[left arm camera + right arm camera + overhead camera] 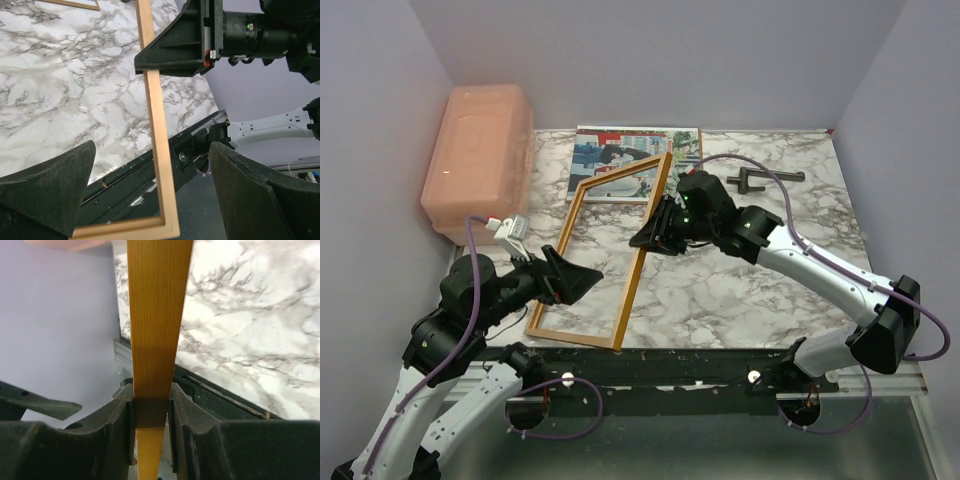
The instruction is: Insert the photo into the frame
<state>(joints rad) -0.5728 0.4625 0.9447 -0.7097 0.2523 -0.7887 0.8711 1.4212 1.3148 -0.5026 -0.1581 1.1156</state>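
Top external: lidded pink box (480,160), contents unclear; photo (610,150) lies outside frame (631,295).

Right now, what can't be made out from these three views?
- the photo: top view, near right corner hidden behind the frame and the right end effector; only an edge in left wrist view.
- the frame: whether its near edge touches the table, unclear everywhere.
- dark tool: top view, too small to identify.
- pink box: top view, contents blurred by translucent walls.
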